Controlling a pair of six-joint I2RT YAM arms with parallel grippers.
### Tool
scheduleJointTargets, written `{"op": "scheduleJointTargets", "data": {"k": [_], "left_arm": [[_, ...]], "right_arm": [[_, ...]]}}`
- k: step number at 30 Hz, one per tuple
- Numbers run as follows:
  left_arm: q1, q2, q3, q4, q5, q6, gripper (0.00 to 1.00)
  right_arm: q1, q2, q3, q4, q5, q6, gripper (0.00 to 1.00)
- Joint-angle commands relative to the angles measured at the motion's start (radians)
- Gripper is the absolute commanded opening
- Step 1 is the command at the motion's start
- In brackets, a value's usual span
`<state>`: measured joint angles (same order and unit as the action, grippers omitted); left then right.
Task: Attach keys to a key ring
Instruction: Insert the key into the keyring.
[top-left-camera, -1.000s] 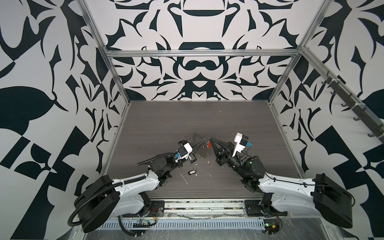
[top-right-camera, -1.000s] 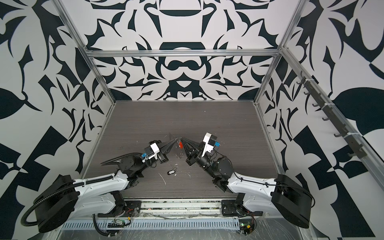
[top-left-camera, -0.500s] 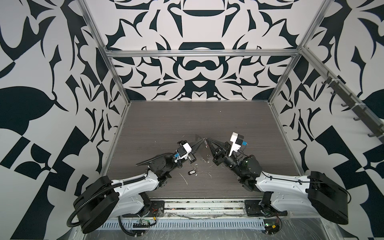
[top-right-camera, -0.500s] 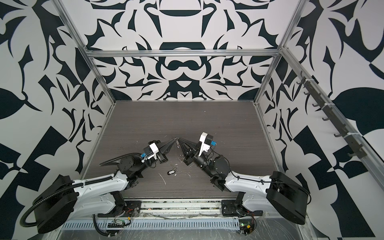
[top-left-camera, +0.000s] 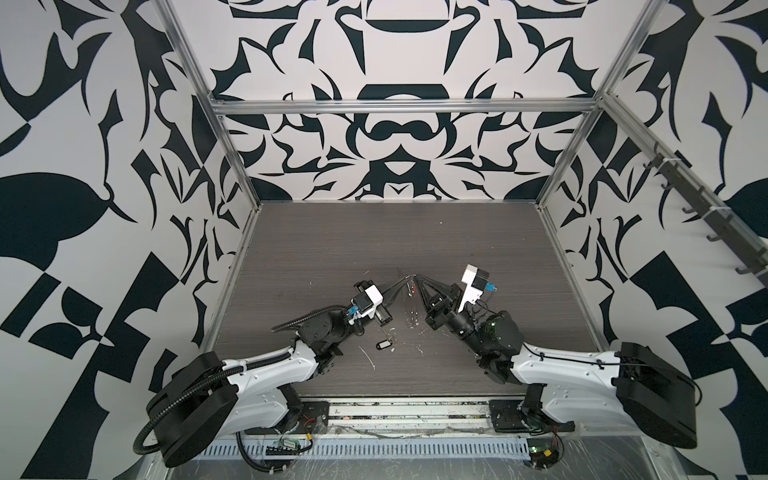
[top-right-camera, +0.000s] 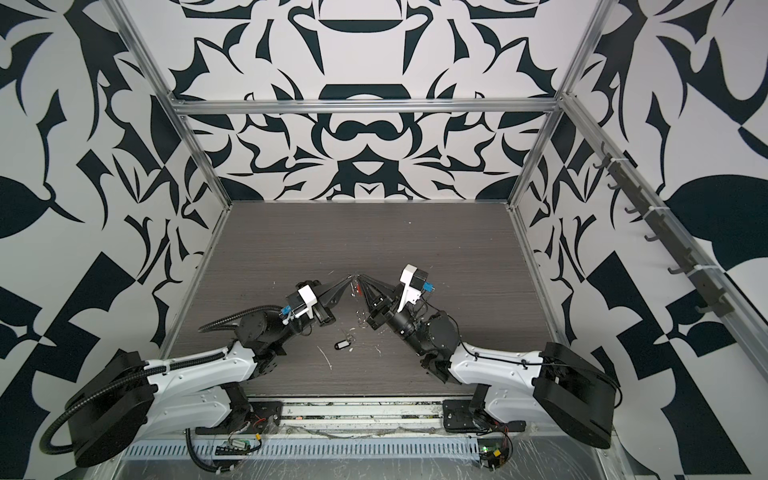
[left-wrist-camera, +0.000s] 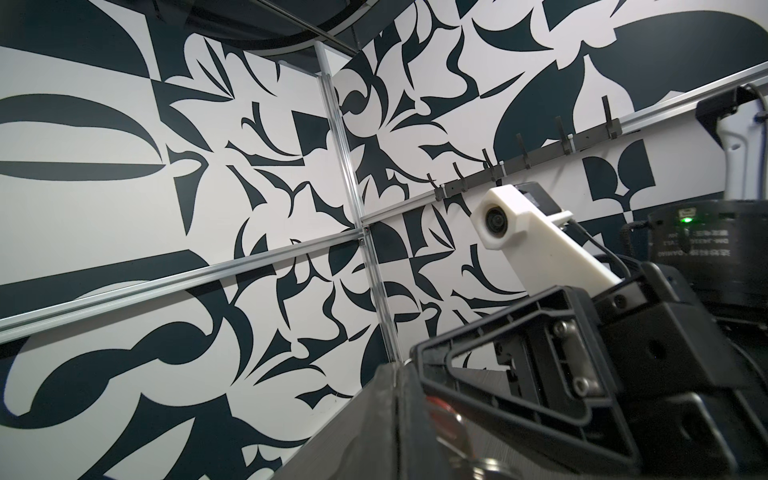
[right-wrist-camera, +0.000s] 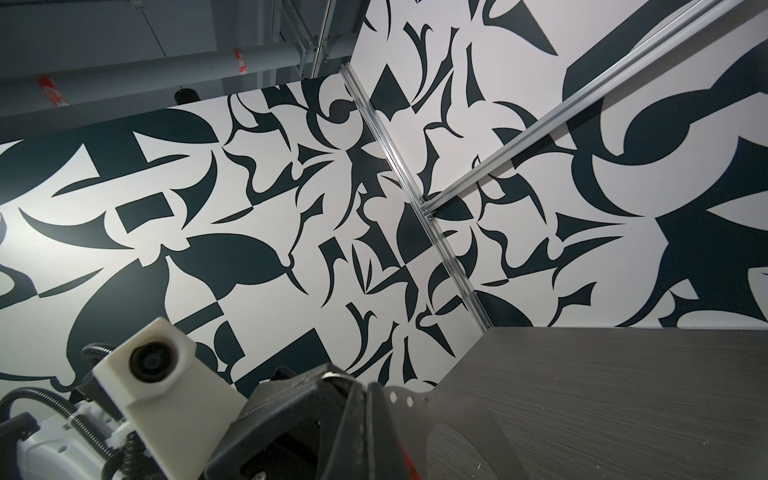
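I have both arms lifted off the worktop (top-left-camera: 332, 249), tips nose to nose. My marker is the black-tagged keys (top-left-camera: 384, 344). They lie flat on the worktop in both top views, apart from either arm.

The left fingers (top-left-camera: 407, 280) and the right fingers (top-left-camera: 419, 277) meet above that bunch and farther toward the back wall. Both pairs are clenched tight.

In the right wrist view, the left pair pinches the rim of the key ring (right-wrist-camera: 419, 395). It is a thin grey hoop that looks like a see-through disc, with tiny holes along its edge. It spreads away from the fingertips, above the worktop.

A tiny split ring (right-wrist-camera: 332, 372) sits at the tip of the left pair, but I cannot tell whether it is actually gripped.

The red-tagged keys (top-left-camera: 411, 287) hang just beneath the meeting point, higher than the black-tagged bunch. In both top views they are only a speck of red, and I cannot make out their link to the hoop.

White scraps (top-left-camera: 369, 358) lie on the worktop just beside the black-tagged keys.
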<state>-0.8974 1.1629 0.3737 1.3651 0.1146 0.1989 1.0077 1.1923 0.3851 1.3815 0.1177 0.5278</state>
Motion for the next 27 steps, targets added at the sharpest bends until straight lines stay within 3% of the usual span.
{"op": "scheduleJointTargets", "data": {"k": [1, 8, 12, 17, 20, 22, 27], "left_arm": [[-0.005, -0.028, -0.017, 0.061, 0.041, -0.004, 0.0], [-0.004, -0.034, -0.022, 0.061, 0.069, 0.001, 0.0], [-0.004, -0.04, -0.025, 0.061, 0.058, 0.001, 0.0], [-0.004, -0.041, -0.025, 0.061, 0.051, -0.003, 0.0], [-0.004, -0.042, -0.025, 0.061, 0.048, -0.004, 0.0], [-0.005, -0.042, -0.026, 0.061, 0.047, -0.003, 0.0], [-0.005, -0.038, -0.024, 0.061, 0.049, -0.004, 0.0]], "right_arm": [[-0.003, -0.007, 0.017, 0.047, 0.057, 0.015, 0.0], [-0.003, 0.009, 0.007, 0.047, 0.065, 0.069, 0.0], [-0.003, 0.031, -0.017, 0.047, 0.16, 0.184, 0.0], [-0.003, 0.062, -0.014, 0.042, 0.136, 0.225, 0.0], [-0.003, 0.053, -0.037, 0.041, 0.167, 0.216, 0.21], [-0.003, 0.034, -0.055, 0.041, 0.185, 0.203, 0.3], [-0.002, -0.066, -0.069, -0.075, 0.201, 0.111, 0.35]]}}
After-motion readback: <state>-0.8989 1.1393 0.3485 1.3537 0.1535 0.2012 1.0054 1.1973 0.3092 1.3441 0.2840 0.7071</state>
